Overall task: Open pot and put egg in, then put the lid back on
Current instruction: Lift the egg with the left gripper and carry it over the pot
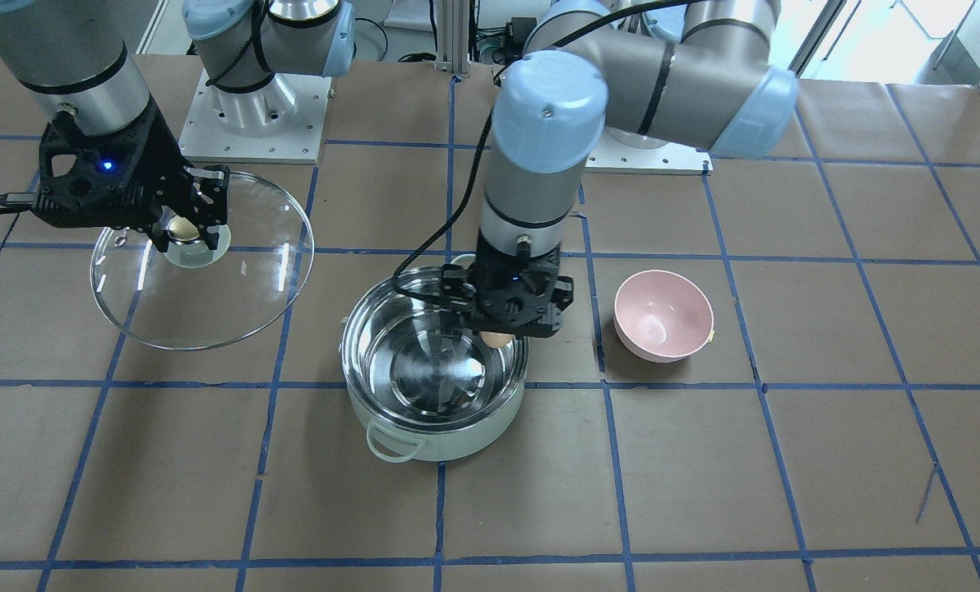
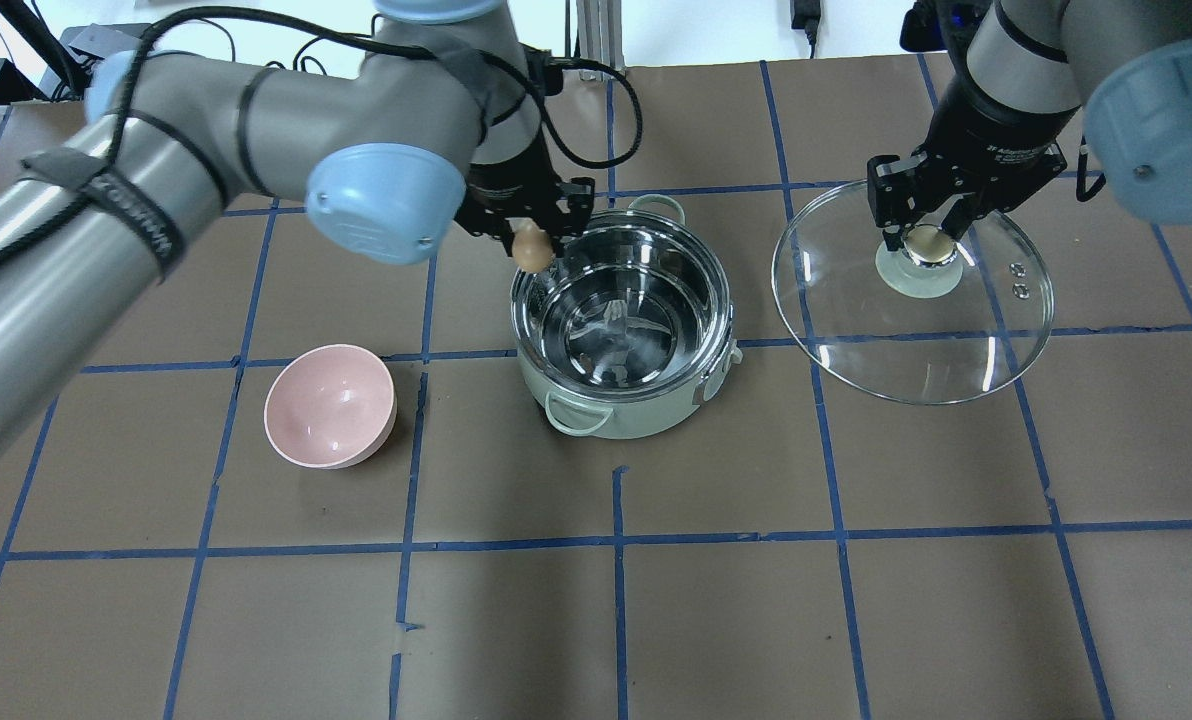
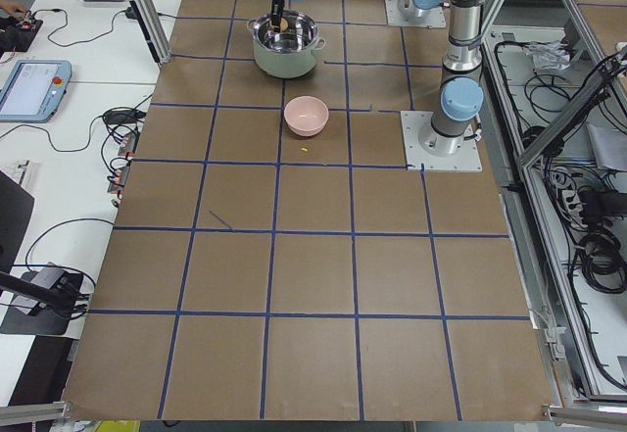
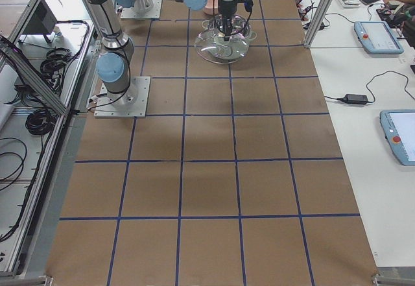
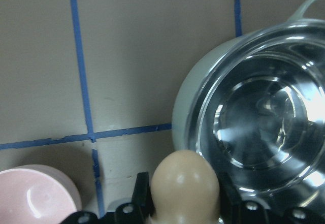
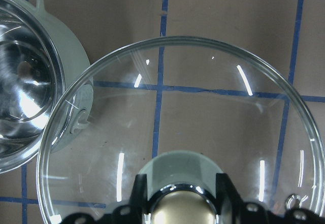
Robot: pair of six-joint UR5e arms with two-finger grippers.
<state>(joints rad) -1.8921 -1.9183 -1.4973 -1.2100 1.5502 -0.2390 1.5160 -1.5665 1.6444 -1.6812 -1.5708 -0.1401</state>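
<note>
**Egg poised at the rim, lid held clear**

Front-facing camera: my left fingers (image 1: 523, 329) pinch the egg (image 1: 496, 338) just over the inner edge of the open pot (image 1: 473, 436). I judge it is high enough to clear the rim before going down. The right fingers (image 1: 209, 215) are closed on the knob (image 1: 182, 228) of the lid (image 1: 210, 304), held well aside so the pot's mouth is free.

Overhead camera: the egg (image 2: 532, 250) hangs at the rim on the side nearer the pink bowl (image 2: 331, 405), not yet inside. The lid (image 2: 916, 340) sits tilted beside the pot and apart from it, above the bench (image 2: 616, 620).

Side cameras: both arms are too small for me to read the grips.

Left wrist camera: the egg (image 5: 185, 186) fills the lower frame, with shiny steel ahead.

Right wrist camera: the knob (image 6: 179, 209) is gripped, and the pot (image 6: 66, 46) lies close by for the return.
</note>
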